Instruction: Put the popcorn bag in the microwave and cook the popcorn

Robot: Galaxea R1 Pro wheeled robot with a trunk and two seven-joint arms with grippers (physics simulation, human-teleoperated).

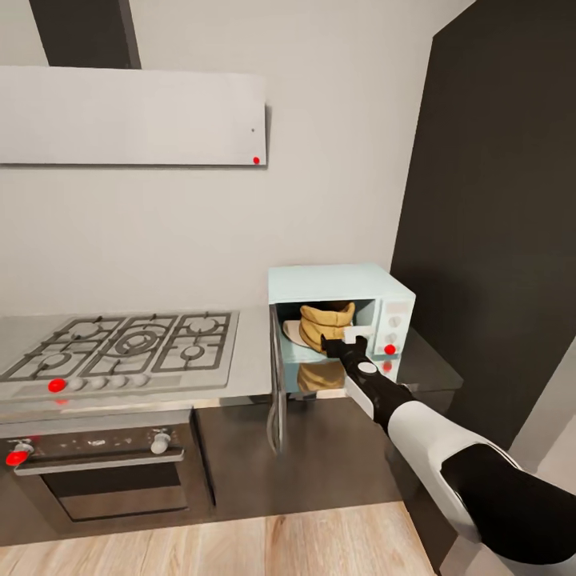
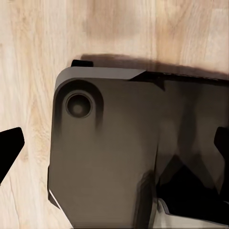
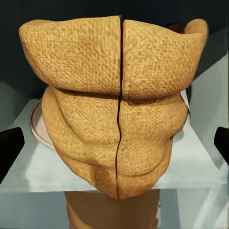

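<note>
Popcorn bag [image 1: 326, 319] sits inside microwave [image 1: 344, 282] (base hidden), right end effector [image 1: 346, 346] spread apart.

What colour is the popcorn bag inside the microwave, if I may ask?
Tan-brown woven burlap; the popcorn bag shows best in the right wrist view.

A gas hob [image 1: 128, 348] with black grates and a red knob sits above a dark built-in oven [image 1: 104, 468]. A pale extractor hood [image 1: 128, 116] hangs on the grey wall [image 1: 336, 160]; a tall dark cabinet [image 1: 496, 224] stands at right, over light wood floor [image 1: 240, 548]
</note>
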